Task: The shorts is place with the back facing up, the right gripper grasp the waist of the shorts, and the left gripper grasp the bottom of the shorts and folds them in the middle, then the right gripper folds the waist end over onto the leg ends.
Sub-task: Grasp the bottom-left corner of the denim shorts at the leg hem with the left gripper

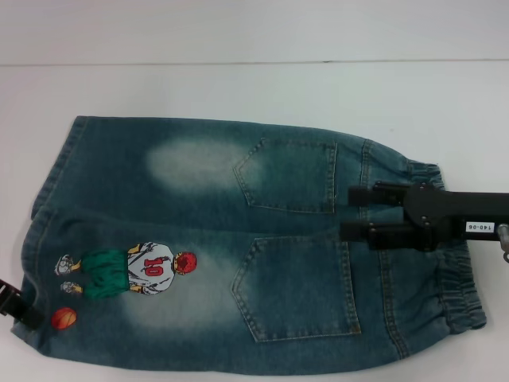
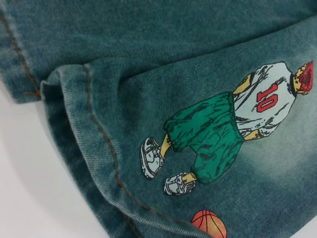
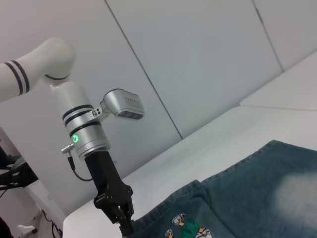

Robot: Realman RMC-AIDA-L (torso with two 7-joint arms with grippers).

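Note:
The blue denim shorts (image 1: pixel 238 239) lie flat on the white table (image 1: pixel 254 87), back pockets up. Their puckered waist (image 1: pixel 455 278) is at the right and the leg hems (image 1: pixel 40 215) at the left, beside the number 10 player print (image 1: pixel 135 270). My right gripper (image 1: pixel 347 213) reaches in from the right and hangs open over the denim between the pockets and the waistband, with nothing between its fingers. My left gripper (image 1: pixel 14 304) sits at the near leg's hem by the orange basketball. In the right wrist view the left gripper (image 3: pixel 124 218) points down onto the shorts' edge (image 3: pixel 163 213). The left wrist view shows the stitched hem (image 2: pixel 94 129) and print (image 2: pixel 233 129).
A white wall (image 1: pixel 254 28) rises behind the table's far edge. Bare white tabletop (image 1: pixel 445 103) runs along the far side of the shorts and to their left.

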